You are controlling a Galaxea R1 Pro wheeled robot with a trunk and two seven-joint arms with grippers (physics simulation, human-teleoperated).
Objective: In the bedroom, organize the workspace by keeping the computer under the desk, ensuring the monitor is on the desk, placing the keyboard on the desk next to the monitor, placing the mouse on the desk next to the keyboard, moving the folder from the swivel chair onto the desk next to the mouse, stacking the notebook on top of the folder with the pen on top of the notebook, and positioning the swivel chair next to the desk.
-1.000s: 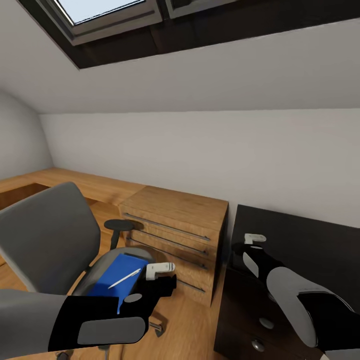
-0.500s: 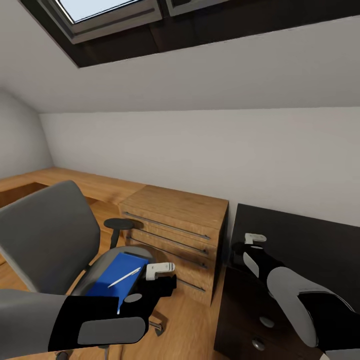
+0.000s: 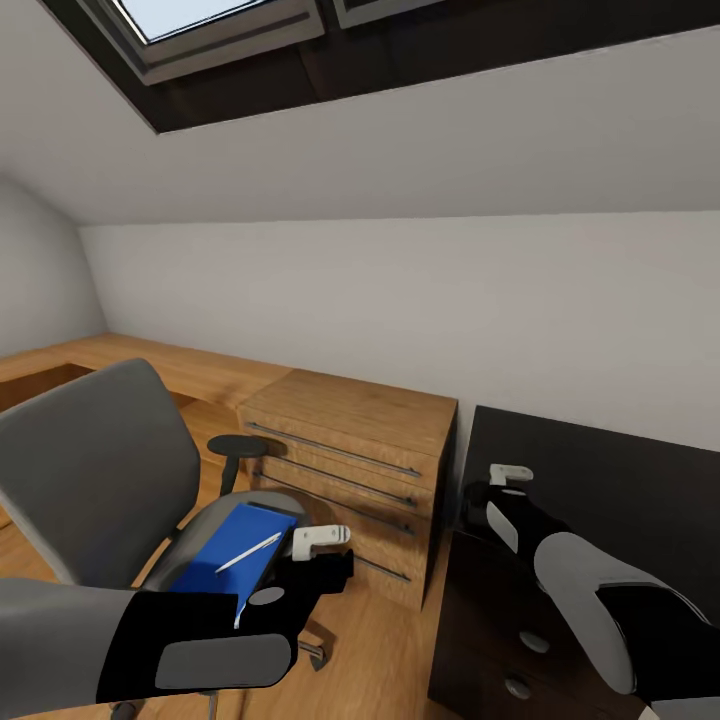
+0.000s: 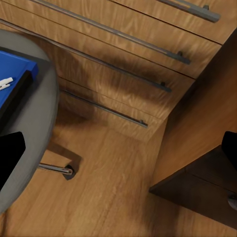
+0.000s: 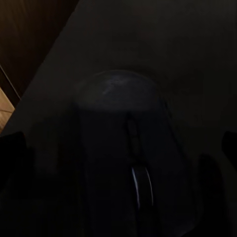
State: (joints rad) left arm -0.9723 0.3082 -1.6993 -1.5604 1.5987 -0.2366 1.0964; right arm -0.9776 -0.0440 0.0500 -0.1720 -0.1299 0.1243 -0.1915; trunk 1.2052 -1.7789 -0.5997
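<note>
Right end effector (image 3: pixel 508 478) hangs over the near-left corner of the black bench (image 3: pixel 620 480). The mouse (image 5: pixel 131 153) sits on the bench top right under it, between the fingers; jaws apart, contact not clear. Left end effector (image 3: pixel 322 540) hovers open and empty, just right of the swivel chair (image 3: pixel 95 480). The folder (image 3: pixel 225 562) lies on the chair seat, pen (image 3: pixel 249 554) on top.

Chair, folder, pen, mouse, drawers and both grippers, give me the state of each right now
swivel chair: upright, folder on seat.
folder: flat, closed.
pen: lying on folder.
mouse: resting on black bench.
wooden drawer chest: drawers shut.
left gripper: open, empty.
right gripper: open, over mouse.
</note>
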